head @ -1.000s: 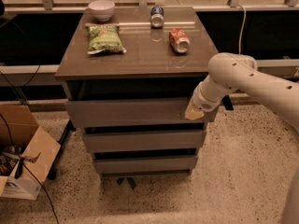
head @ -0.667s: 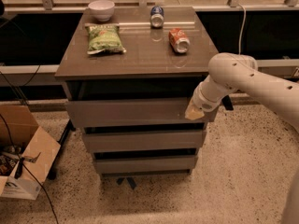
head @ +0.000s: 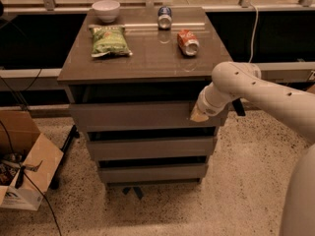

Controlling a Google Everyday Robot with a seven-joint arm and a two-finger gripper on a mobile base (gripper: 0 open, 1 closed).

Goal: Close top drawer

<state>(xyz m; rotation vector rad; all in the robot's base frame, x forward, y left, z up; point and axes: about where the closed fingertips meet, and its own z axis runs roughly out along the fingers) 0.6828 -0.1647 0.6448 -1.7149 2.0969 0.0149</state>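
The top drawer (head: pixel 133 116) is the uppermost of three grey-brown fronts in the cabinet, and it stands a little out from the cabinet body under the tabletop. My gripper (head: pixel 199 115) is at the right end of that drawer front, touching it, at the end of my white arm that comes in from the right. The two lower drawer fronts (head: pixel 150 149) sit further back.
On the cabinet top (head: pixel 147 58) lie a green chip bag (head: pixel 110 40), a white bowl (head: pixel 106 10), a blue can (head: pixel 165 16) and a red can (head: pixel 188 42). An open cardboard box (head: pixel 22 173) with cables stands on the floor at the left.
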